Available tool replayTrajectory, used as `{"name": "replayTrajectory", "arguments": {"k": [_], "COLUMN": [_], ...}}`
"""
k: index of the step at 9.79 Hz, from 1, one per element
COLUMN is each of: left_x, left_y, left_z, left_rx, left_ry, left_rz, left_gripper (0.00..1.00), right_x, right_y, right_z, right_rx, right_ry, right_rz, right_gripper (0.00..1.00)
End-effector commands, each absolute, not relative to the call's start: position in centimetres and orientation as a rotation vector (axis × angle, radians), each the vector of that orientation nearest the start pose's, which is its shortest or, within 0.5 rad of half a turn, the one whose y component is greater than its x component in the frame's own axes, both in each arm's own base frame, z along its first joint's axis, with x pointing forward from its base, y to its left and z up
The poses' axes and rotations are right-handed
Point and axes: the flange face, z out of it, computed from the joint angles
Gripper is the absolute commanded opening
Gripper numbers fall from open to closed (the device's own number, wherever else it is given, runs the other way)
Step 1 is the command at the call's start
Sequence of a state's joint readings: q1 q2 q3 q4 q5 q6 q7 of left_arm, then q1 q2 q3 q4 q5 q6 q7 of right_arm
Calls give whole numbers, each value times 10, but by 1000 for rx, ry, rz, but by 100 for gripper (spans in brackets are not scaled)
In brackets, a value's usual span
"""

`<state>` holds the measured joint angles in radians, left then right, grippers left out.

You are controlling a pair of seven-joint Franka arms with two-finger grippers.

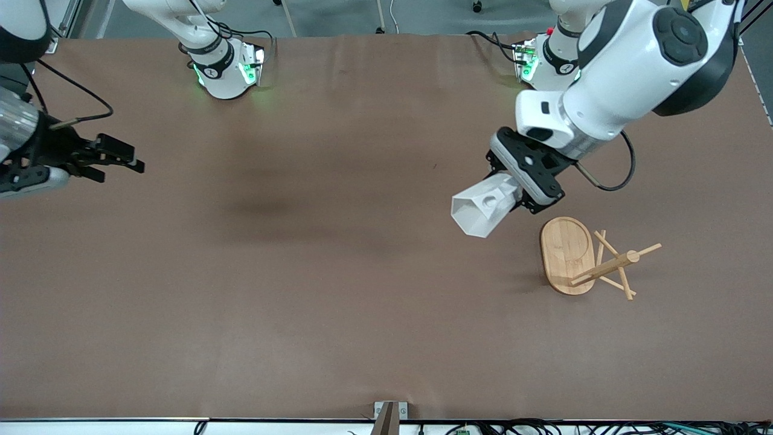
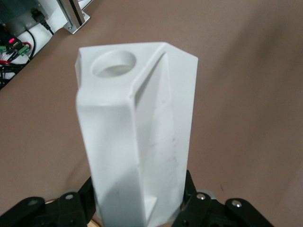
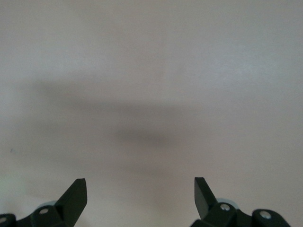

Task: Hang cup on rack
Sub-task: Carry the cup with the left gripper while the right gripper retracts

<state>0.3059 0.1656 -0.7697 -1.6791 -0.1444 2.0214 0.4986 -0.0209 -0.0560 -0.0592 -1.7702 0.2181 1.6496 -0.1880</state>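
Note:
My left gripper [image 1: 520, 194] is shut on the white faceted cup [image 1: 483, 208] and holds it tilted in the air over the table, just beside the rack. In the left wrist view the cup [image 2: 137, 137] fills the middle, its blocky handle with the round hole pointing away from the jaws, which clamp its base end. The bamboo rack [image 1: 595, 258] stands at the left arm's end of the table, with an oval base, a post and thin crossing pegs. My right gripper [image 1: 115, 158] is open and empty, moving through the air over the right arm's end of the table; its view shows only bare table.
The brown table [image 1: 314, 272] stretches wide between the two arms. Both arm bases stand at the edge farthest from the front camera. Cables lie along the near edge.

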Motion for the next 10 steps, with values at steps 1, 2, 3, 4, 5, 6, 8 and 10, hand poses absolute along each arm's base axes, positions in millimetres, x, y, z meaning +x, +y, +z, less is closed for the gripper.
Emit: {"name": "replayTrajectory", "arguments": {"k": [1,2,3,4,5,6,8,10], "left_x": [571,572,574,569,562,558,544,534], "left_y": [-245,-235,-227,-222,-214,-206,-184,-168], "left_z": [515,499,494,488,480,475,451,431], "left_rx": [-3075,-3085,-3089,-3102,-3122,-3120,-3115,-3122], "left_ry": [1357,1312,1265,1190,1097,1067,992,943], "left_rz": [-294,-243,-226,-197,-171,-151,-129,-107], "left_gripper": [0,0,0,0,0,0,0,0], "right_x": [533,533,530,523,513,509,513,516], "right_y": [-27,-32,-35,-31,-23,-15,-17,-20], "right_z": [617,624,627,631,637,638,640,648], "right_rx": [-3026,-3070,-3077,-3090,-3104,-3110,-3102,-3098], "right_ry": [-152,-124,-54,-11,8,25,51,50], "right_rz": [8,-5,19,73,116,121,92,70], "right_gripper": [100,100,100,100,100,100,100,100]}}
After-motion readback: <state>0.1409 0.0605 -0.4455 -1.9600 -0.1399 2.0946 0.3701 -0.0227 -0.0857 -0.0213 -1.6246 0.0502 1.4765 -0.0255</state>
